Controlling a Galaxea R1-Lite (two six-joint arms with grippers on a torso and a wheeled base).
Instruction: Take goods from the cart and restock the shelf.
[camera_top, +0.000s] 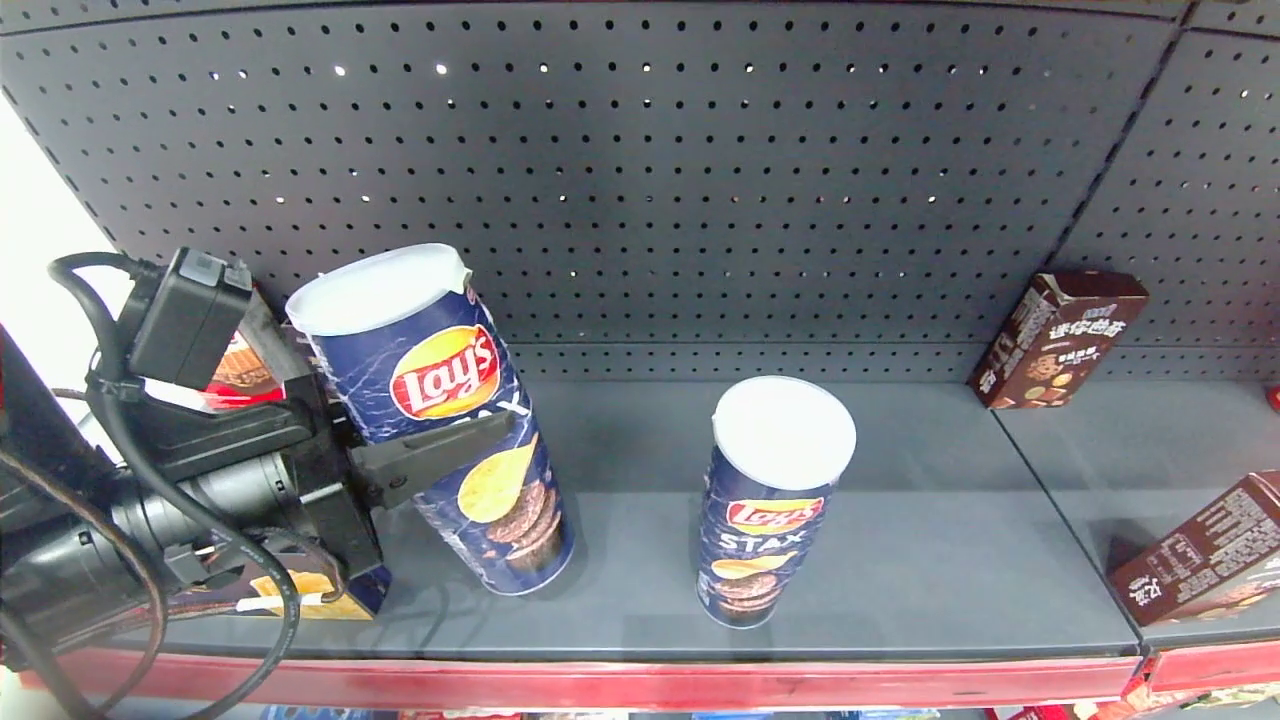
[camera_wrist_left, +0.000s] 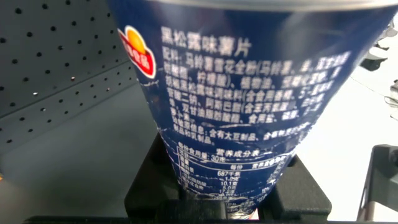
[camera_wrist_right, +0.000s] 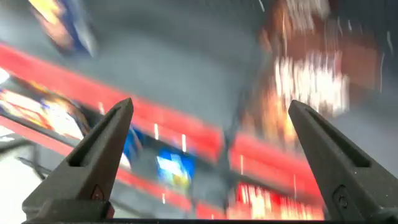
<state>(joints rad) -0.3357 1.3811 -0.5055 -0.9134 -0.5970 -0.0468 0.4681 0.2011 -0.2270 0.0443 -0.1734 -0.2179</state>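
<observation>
Held can: chips can (camera_top: 420, 340) tilted over left part of shelf (camera_top: 900, 560), pinched by left tool (camera_top: 470, 425).
Neighbours: second can (camera_top: 770, 500) upright mid-shelf, apart; leaning box (camera_top: 1060, 340) against pegboard (camera_top: 700, 180); front box (camera_top: 1200, 560) tilted, far right.
Edge: red lip (camera_top: 640, 682) along front.
Right tool (camera_wrist_right: 210, 109): spread wide.

The left gripper (camera_wrist_left: 229, 200) is clasping a dark blue chip canister (camera_wrist_left: 249, 93).
Its black fingers (camera_wrist_left: 152, 186) are pressing the canister's sides, with the grey shelf deck (camera_wrist_left: 81, 158) and perforated back panel (camera_wrist_left: 50, 56) lying behind.
</observation>
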